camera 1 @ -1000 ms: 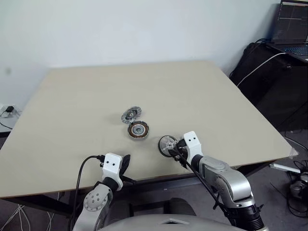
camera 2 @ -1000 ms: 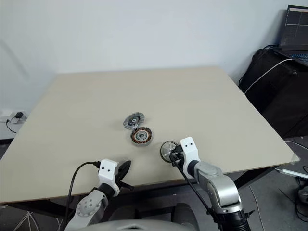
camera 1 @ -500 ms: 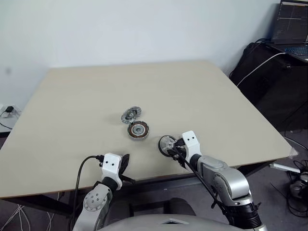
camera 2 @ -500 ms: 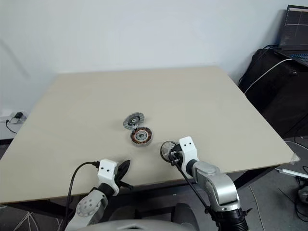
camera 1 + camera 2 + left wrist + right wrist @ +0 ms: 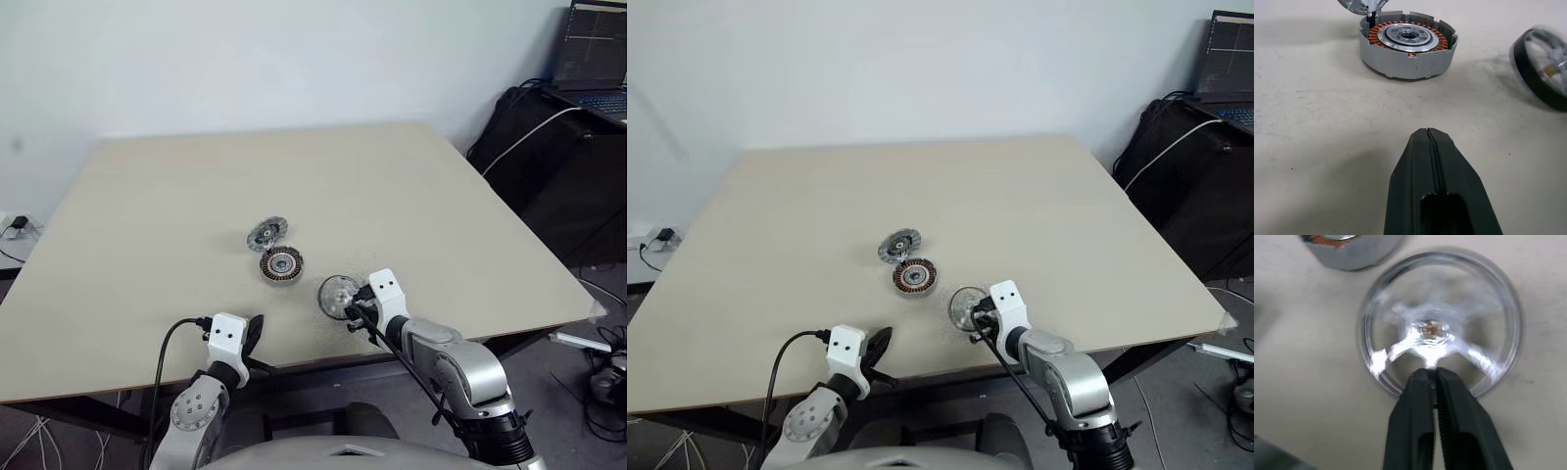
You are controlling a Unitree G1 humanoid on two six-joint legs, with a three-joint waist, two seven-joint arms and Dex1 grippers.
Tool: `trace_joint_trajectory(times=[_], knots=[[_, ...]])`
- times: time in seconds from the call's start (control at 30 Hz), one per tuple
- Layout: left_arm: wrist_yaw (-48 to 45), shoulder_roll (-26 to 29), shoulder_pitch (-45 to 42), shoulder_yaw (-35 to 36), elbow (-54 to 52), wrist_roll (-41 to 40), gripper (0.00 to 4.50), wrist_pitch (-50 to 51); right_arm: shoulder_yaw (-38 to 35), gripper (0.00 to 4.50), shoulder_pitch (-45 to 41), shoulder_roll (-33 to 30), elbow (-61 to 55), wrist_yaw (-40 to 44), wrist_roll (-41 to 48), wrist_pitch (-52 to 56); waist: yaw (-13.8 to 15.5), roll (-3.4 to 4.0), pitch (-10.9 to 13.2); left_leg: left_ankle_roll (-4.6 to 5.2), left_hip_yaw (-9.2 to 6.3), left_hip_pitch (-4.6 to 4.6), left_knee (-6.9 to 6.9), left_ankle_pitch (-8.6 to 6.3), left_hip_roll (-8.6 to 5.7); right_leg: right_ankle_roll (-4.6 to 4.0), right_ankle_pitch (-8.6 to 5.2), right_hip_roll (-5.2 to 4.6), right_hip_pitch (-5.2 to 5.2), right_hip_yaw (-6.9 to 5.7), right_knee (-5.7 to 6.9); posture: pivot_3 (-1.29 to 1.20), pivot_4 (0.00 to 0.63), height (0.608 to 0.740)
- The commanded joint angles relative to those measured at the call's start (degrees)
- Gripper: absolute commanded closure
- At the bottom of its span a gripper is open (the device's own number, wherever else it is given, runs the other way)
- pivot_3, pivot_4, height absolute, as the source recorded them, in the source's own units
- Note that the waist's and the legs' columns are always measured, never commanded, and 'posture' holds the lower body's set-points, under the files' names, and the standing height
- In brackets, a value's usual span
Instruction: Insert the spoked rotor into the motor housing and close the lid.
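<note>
Rotor first: we see the spoked rotor on the beige table, near the front edge, just to the right of and slightly nearer than the motor housing. Its outline is smeared in both head views and in the right wrist view, so we cannot tell its exact tilt; in the left wrist view it looks tipped up on its dark rim.

Our right gripper sits at the rotor's near rim. Its 2 black fingers are pressed almost together, with only a thin slit between them, and their tips lie over the rim, pointing at the shiny hub. We cannot tell whether they pinch the rim or a spoke, or merely touch it.

Our left gripper is near the table's front edge, well apart from the parts, pointing toward the housing. Its fingers are fully closed, tip to tip, with nothing between them.

The housing stands open side up, with copper windings ringing a silvery centre, and holds no rotor. The lid is just behind it, at its far rim, ribbed face showing, swung open and not covering the housing.

Off the table's right side we see a laptop with a lit screen on dark furniture.
</note>
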Motion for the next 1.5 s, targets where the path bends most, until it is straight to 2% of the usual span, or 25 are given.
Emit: trace_joint_trajectory(times=[0.03, 0.33, 0.53, 0.7, 1.13, 1.5], knots=[[0.12, -0.15, -0.52, 0.18, -1.69, -0.02, 4.50, -1.02, -0.26, 4.48, -1.42, 0.12, -0.60, -0.49, 0.06, -0.47, -0.01, 0.00, 0.00, 0.00, 0.00, 0.00, 0.00, 0.00, 0.00, 0.00, 0.00, 0.00, 0.00, 0.00, 0.00, 0.00, 0.000, 0.740], [0.38, -0.22, -0.55, -0.28, -3.96, 0.05, 4.50, 0.76, -1.19, 4.48, -4.92, -1.51, -4.22, 1.24, 2.10, 2.84, -0.04, 0.00, 0.00, 0.00, 0.00, 0.00, 0.01, 0.00, 0.00, 0.00, 0.00, 0.00, 0.00, 0.01, 0.00, 0.00, 0.000, 0.740], [0.85, -0.55, -0.95, -1.25, -6.08, 0.33, 4.50, 2.85, -1.02, 4.48, -14.69, -0.87, -1.77, 0.74, 3.95, 13.39, -0.08, 0.02, -0.01, 0.05, -0.01, 0.00, 0.02, 0.03, 0.00, 0.00, 0.01, 0.01, 0.00, 0.00, 0.03, 0.00, 0.000, 0.740], [1.50, -0.79, -0.12, -1.43, -6.23, 0.27, 4.50, 2.38, 0.97, 4.48, -22.34, 1.99, 3.79, 0.88, 3.88, 16.84, -0.14, 0.03, 0.00, 0.28, -0.01, -0.01, -0.02, 0.16, 0.00, -0.02, 0.01, 0.03, -0.02, 0.00, 0.01, 0.00, 0.000, 0.740], [2.14, -1.56, -0.25, 0.10, -1.60, -0.03, 4.50, -1.83, 8.51, 4.48, -35.22, 7.65, 18.85, 2.97, 1.74, 12.08, -0.40, 0.04, -0.01, 0.29, 0.01, -0.03, -0.02, 0.17, 0.00, -0.02, 0.02, 0.05, -0.03, 0.00, 0.02, 0.00, 0.000, 0.740], [3.80, -2.59, 0.12, -0.89, -5.21, 0.50, 4.50, 0.10, 11.51, 4.48, -40.79, 8.61, 27.84, 5.75, -0.50, 7.16, -0.73, 0.03, -0.02, 0.29, 0.01, -0.03, -0.02, 0.17, 0.00, -0.02, 0.04, 0.06, -0.03, 0.00, 0.03, 0.00, 0.000, 0.740]])
